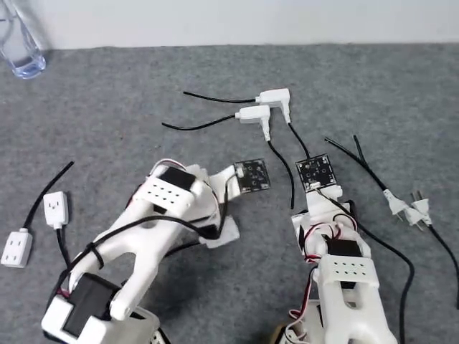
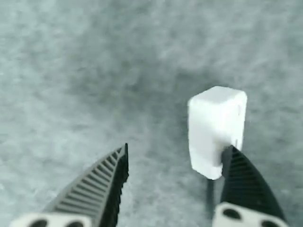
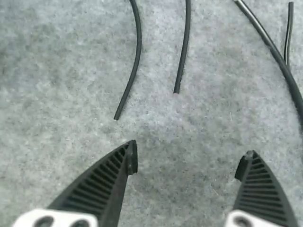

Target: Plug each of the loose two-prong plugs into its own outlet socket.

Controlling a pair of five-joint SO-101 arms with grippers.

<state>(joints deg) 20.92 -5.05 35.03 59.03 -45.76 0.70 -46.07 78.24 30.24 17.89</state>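
Seemingly 2 joined pairs done; 3 plugs loose at far right, 2 sockets far left. Left gripper jaws apart, white block touching 1 finger. Right gripper jaws apart, empty.

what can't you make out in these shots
Left wrist view: the white block by the left end effector is blurred; plug or socket unclear.
Right wrist view: the black cords run off the edge, so what they join is unseen.
High view: the clear container is cut off at the corner.
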